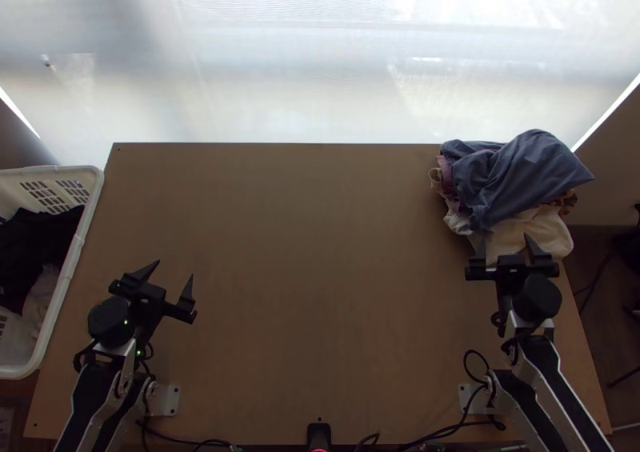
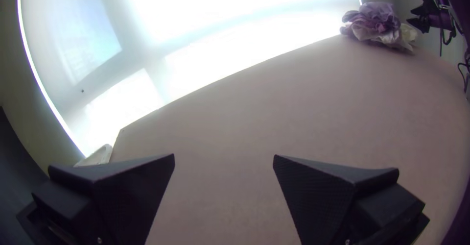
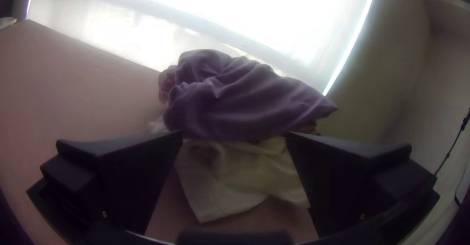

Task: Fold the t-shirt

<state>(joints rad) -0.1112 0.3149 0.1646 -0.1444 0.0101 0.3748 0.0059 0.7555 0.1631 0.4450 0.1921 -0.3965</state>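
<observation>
- my left tool (image 1: pixel 175 270) is above the near left part of the tabletop (image 1: pixel 320 276); its two fingers are standing wide apart, and it has hold of nothing.
- my right tool (image 1: pixel 505 237) is at the right side of the tabletop, next to the near side of the clothes pile (image 1: pixel 528 168); its fingers are also wide apart, and no cloth is clamped between them. whether a fingertip is touching the pile, i cannot tell.
- the clothes pile lies bunched at the far right corner of the tabletop, and in the top view it reaches out past the right edge. which piece in it is the t-shirt, i cannot tell.
- on top of this pile is a blue-grey cloth (image 1: pixel 496 188), wrinkled, which looks more purple in the right wrist view.
- under it comes out a cream cloth (image 1: pixel 540 232), toward the near side of the tabletop, and a pinkish cloth (image 1: pixel 445 178) at the pile's left side.
- a white basket (image 1: pixel 80 248) is beside the left edge of the tabletop, with black cloth (image 1: pixel 32 240) and some pale cloth (image 1: pixel 40 296) inside.
- beyond the far edge of the tabletop there is a bright covered window (image 1: pixel 304 68).
</observation>
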